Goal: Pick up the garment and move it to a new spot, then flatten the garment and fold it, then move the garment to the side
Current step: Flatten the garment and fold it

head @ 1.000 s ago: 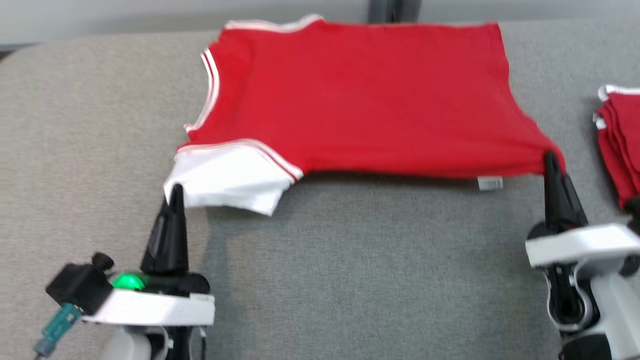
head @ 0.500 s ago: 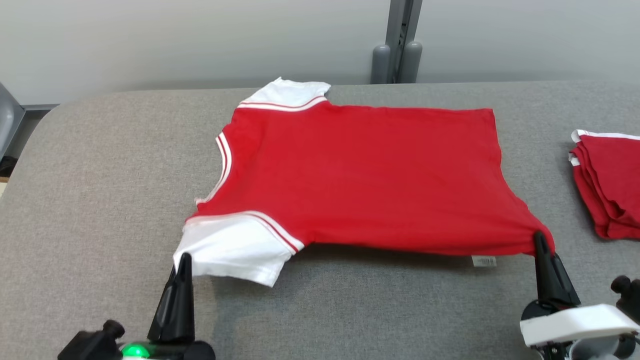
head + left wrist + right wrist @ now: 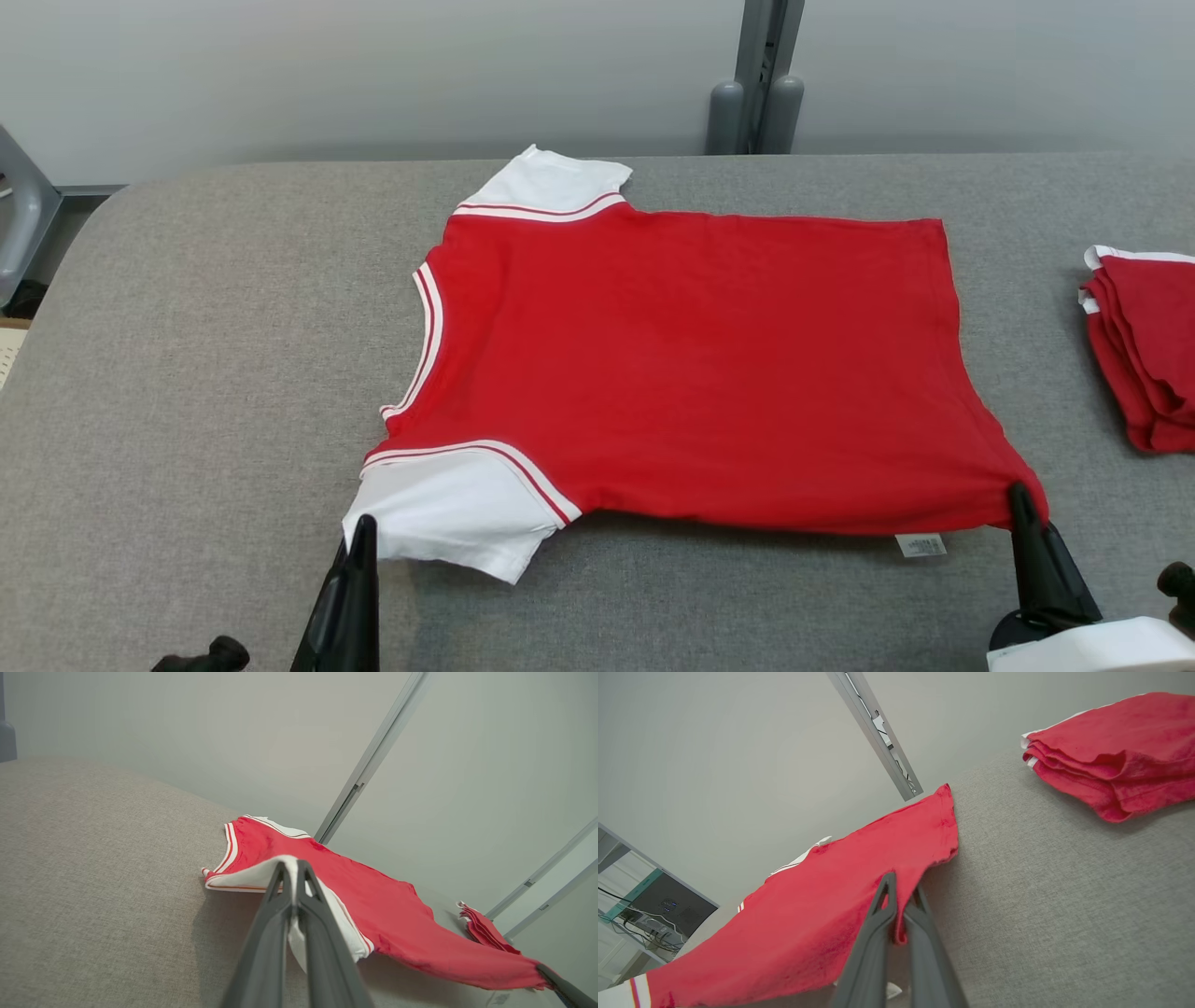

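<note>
Garment: you are dealing with a red shirt (image 3: pixel 691 373) with white sleeves, lying spread over the middle of the grey table (image 3: pixel 187 392). Its far edge is resting flat and its near edge is riding just clear of the surface.
Left gripper: your left gripper (image 3: pixel 361 537) is pinching the outer edge of the near white sleeve (image 3: pixel 448 509), fingers pressed together on the fabric.
Right gripper: your right gripper (image 3: pixel 1019 499) is nipping the near hem corner (image 3: pixel 1004 476), fingers closed on a small fold of red cloth.
Weight: it is looking light, a thin knit that is not going to load either arm.
Stiffness: it is behaving limp, sagging between your two grips and drooping under the sleeve. It is going to follow whatever you pull and hold no shape of its own.
Slip: the knit is likely catching on the table's woven cover, so dragging is probably going to stretch or bunch it rather than slide it cleanly.
Where to hold: you are taking it at sensible points, sleeve edge and hem corner along one side. For folding, corners and seams are probably giving the surest bite.
Watch: the hem corner is being drawn to a taut point, so pulling harder is risking a slip from the fingers.
Nearby: a folded red stack (image 3: pixel 1139 355) is sitting well apart at the right.
</note>
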{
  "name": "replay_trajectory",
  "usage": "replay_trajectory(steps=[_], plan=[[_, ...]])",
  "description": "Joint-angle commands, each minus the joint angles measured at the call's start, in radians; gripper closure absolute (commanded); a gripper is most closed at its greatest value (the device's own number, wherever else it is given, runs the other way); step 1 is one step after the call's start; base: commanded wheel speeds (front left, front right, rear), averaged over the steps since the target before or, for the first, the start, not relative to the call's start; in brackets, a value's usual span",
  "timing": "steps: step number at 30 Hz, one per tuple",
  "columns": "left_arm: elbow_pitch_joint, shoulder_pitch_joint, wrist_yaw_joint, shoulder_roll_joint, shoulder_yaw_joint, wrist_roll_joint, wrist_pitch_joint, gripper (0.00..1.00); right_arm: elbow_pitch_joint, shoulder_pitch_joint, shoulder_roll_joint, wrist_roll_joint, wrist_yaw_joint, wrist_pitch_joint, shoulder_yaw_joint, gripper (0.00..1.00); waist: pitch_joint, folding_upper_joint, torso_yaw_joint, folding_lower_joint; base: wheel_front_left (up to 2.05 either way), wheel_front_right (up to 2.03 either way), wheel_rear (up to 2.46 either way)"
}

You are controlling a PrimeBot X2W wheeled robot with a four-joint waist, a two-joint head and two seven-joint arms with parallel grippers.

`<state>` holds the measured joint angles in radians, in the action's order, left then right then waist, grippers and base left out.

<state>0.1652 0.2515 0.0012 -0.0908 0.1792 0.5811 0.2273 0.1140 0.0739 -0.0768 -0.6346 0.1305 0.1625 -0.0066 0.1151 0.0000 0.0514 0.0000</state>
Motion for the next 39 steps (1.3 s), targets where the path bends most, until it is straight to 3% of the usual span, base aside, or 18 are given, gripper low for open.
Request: replay_trajectory(steps=[1, 20, 25, 39], plan=[[-0.007, -0.026, -0.001, -0.004, 0.001, -0.005, -0.001, 1.00, -0.002, 0.003, -0.001, 0.001, 0.001, -0.008, -0.002, 1.00, 0.000, 0.0000, 0.000, 0.0000, 0.00, 0.00, 0.00], [-0.186, -0.196, -0.042, -0.008, 0.019, -0.016, 0.012, 1.00, 0.132, -0.078, 0.019, -0.074, 0.001, -0.029, 0.055, 1.00, 0.021, 0.0000, -0.014, 0.0000, 0.00, 0.00, 0.00], [-0.284, -0.330, -0.062, -0.007, 0.027, -0.025, 0.017, 1.00, 0.172, -0.137, 0.020, -0.139, 0.001, -0.016, 0.065, 1.00, 0.048, 0.0000, -0.022, 0.0000, 0.00, 0.00, 0.00], [-0.630, -0.668, -0.090, 0.018, -0.015, -0.016, 0.036, 1.00, 0.320, -0.339, 0.022, -0.178, 0.001, 0.015, 0.088, 1.00, 0.154, 0.0000, -0.070, 0.0000, 0.00, 0.00, 0.00]])
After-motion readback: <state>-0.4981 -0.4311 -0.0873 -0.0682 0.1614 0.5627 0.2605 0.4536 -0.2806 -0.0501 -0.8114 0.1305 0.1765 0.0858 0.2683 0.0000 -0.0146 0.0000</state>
